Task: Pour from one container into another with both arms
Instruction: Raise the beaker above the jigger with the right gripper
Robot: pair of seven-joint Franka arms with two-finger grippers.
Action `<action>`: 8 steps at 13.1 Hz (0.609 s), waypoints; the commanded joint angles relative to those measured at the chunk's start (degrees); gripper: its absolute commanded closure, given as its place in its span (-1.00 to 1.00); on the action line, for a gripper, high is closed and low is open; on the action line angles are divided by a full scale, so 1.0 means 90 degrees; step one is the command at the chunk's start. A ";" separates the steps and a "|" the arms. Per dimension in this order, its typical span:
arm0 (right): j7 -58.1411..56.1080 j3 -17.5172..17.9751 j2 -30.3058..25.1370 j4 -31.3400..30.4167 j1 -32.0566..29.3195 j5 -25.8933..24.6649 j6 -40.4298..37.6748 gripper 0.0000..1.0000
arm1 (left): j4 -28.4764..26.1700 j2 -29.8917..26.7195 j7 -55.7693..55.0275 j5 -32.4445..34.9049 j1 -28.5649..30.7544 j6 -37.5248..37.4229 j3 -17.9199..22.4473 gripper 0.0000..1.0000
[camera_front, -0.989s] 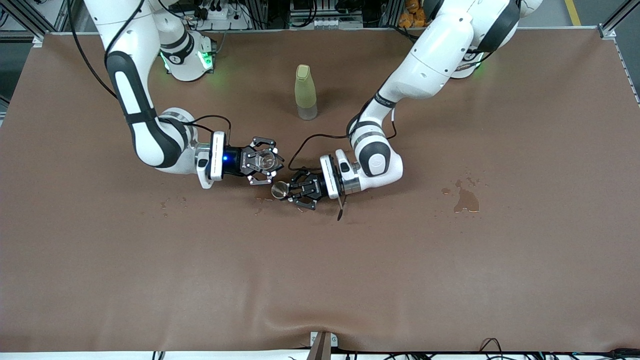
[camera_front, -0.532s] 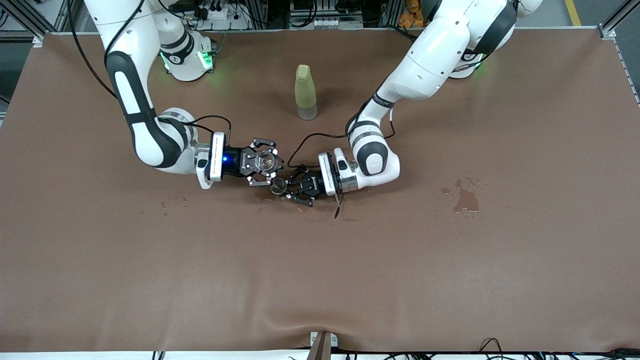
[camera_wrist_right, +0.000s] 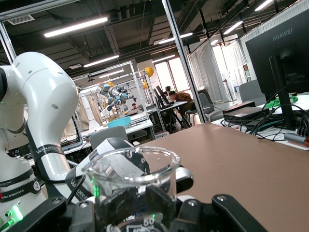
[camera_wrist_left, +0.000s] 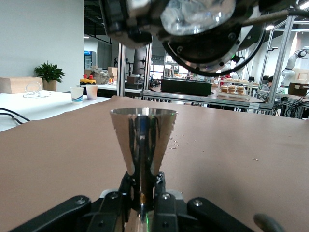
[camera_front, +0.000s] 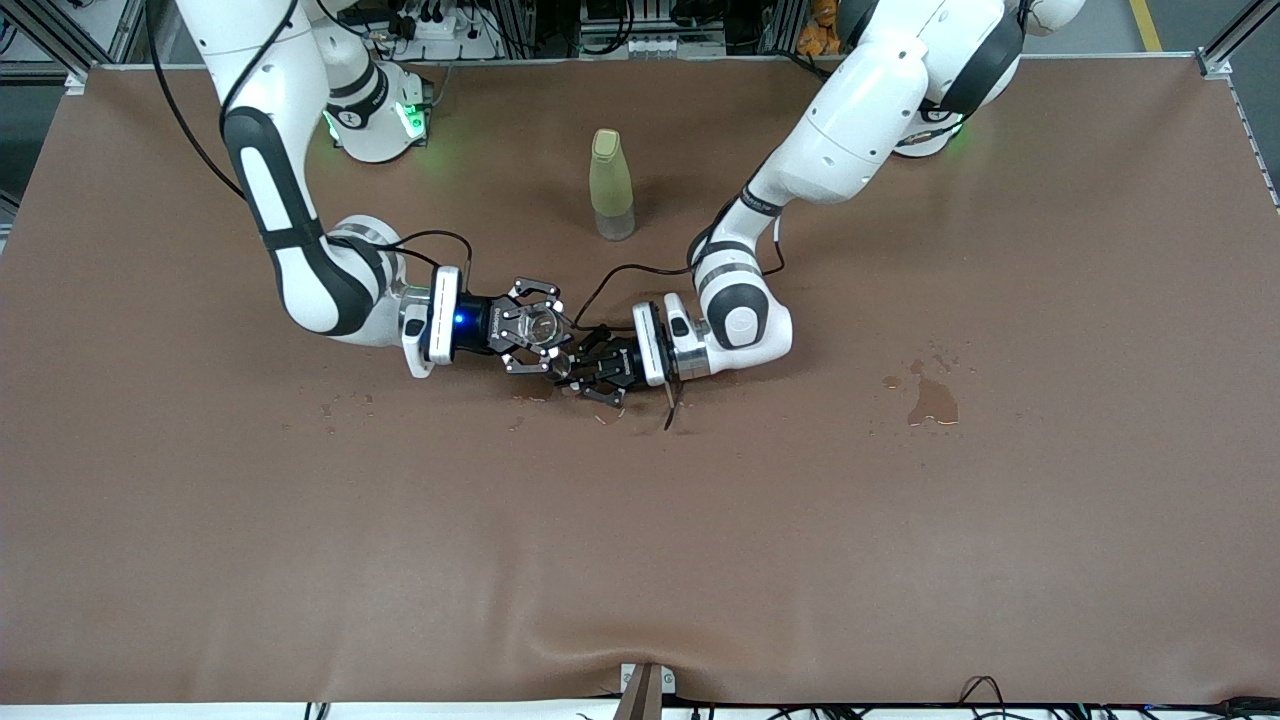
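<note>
metal jigger (camera_wrist_left: 143,140) clamped between left fingers (camera_wrist_left: 161,203) | glass beaker (camera_wrist_right: 131,186) between right fingers (camera_wrist_right: 231,212)

bottle (camera_front: 611,184): upright, capped, yellow-green | spill (camera_front: 932,400): toward left arm's end

Readable: "HUAWEI" on a monitor (camera_wrist_right: 284,53); "50" on the glass beaker (camera_wrist_right: 133,186); "ROBOTICS" on a white arm (camera_wrist_right: 29,159).

We see the brown matte table (camera_front: 900,520) evenly lit from overhead, with soft shadows under both arms. Ceiling strip lights (camera_wrist_right: 75,27) glare in the right wrist view; distant backgrounds blur.
</note>
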 commanded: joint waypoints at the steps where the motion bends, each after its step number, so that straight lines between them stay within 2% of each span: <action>1: -0.0068 0.0005 0.0055 -0.0100 0.0087 0.0208 0.0021 1.00 | 0.0074 -0.0018 0.0181 -0.0247 0.0029 -0.0067 -0.0014 1.00; 8: 0.0078 0.0005 0.0075 -0.0169 0.0097 0.0218 0.0031 1.00 | 0.0084 0.0001 0.0191 -0.0364 -0.0010 -0.0067 -0.0023 1.00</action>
